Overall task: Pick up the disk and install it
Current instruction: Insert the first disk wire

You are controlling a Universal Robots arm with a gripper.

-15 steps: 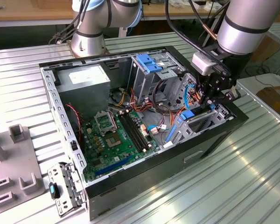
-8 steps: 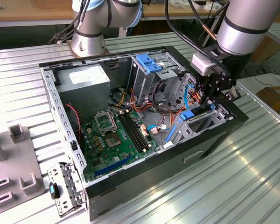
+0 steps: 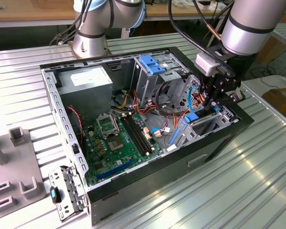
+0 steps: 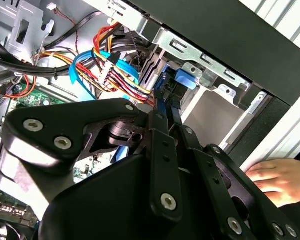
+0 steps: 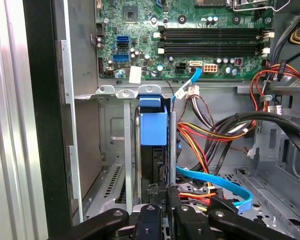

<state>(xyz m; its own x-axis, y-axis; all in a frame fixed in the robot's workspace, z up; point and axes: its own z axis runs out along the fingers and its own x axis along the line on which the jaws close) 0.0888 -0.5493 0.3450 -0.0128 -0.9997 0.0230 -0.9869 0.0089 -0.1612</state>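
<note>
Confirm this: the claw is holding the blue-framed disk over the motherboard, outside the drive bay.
Wrong place. In the first wrist view the disk stands on edge inside the metal drive bay at the case's corner, beside the motherboard, not over it. The claw is at its near edge.

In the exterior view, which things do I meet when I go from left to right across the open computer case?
Power supply → motherboard → light blue bracket → disk in its bay → claw, just above the disk.
</note>
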